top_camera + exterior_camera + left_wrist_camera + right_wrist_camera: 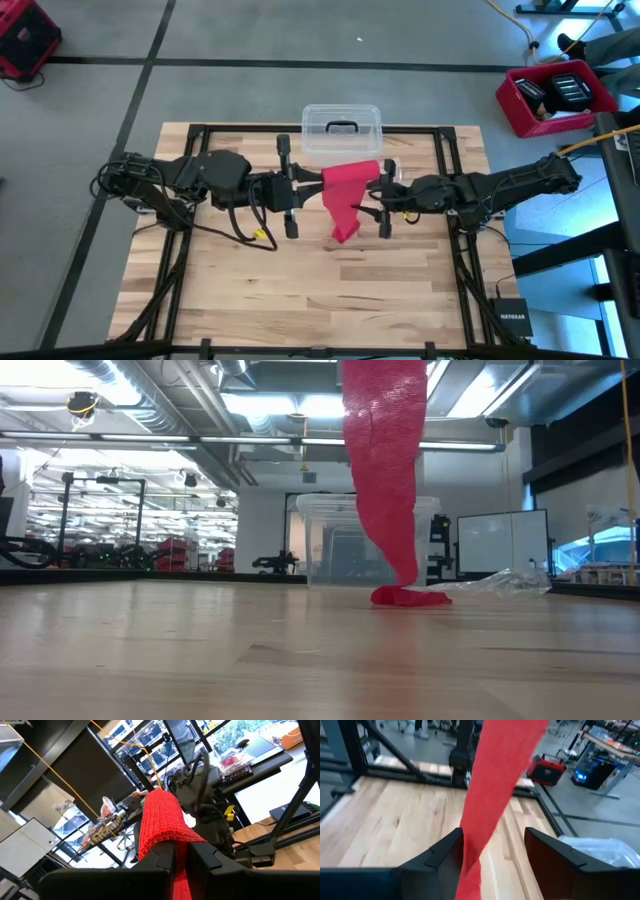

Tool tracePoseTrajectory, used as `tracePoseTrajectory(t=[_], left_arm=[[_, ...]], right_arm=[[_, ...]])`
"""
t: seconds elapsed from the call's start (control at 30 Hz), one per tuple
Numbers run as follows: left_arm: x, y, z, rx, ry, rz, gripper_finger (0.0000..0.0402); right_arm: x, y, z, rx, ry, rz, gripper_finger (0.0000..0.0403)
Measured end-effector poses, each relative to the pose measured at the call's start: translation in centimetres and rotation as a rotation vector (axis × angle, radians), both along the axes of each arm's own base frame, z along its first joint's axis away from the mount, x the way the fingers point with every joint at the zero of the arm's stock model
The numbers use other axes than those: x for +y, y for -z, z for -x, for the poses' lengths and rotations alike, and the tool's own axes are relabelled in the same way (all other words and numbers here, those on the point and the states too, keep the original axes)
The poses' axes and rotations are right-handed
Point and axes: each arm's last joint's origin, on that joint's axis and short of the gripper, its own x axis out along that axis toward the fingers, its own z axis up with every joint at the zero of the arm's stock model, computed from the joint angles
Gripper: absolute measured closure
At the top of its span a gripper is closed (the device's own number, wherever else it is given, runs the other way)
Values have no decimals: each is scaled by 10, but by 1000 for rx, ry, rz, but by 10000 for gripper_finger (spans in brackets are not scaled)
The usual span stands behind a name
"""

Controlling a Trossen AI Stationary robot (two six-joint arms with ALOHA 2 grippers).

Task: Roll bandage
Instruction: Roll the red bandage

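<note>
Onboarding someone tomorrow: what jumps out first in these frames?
The bright red bandage, held up mid-table between both arms, hanging with its tail end on the wood. The left gripper is shut on it; the right gripper stands open around the strip. Behind sits a clear plastic box at the table's far edge.

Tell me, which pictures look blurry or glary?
Right wrist view: the bandage and the dark fingers look soft, out of focus. Low view: ceiling lights glare bright above the clear box. High view: evenly lit and sharp.
</note>
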Motion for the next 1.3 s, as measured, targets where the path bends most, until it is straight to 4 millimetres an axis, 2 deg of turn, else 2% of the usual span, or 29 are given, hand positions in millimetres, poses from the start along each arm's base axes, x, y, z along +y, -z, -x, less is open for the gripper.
tracePoseTrajectory(t=[0.33, 0.6, 0.77, 0.9, 1.1, 1.3], left_arm=[[3, -2, -1, -15, -11, 4, 384], [3, -1, -1, -14, -10, 5, 384], [3, -1, -1, -13, -10, 4, 384], [3, -1, -1, -13, -10, 4, 384], [2, -1, 0, -12, -7, -2, 384], [-2, -11, 5, -74, 5, -57, 384]], right_arm=[[3, -6, -4, -69, -76, -22, 192], [4, -24, -6, -254, -97, 12, 192], [4, -23, -6, -237, -130, 27, 200], [4, -21, -6, -220, -133, 42, 249], [4, -21, -6, -211, -143, 105, 383], [6, -19, -6, -190, -193, 105, 390]])
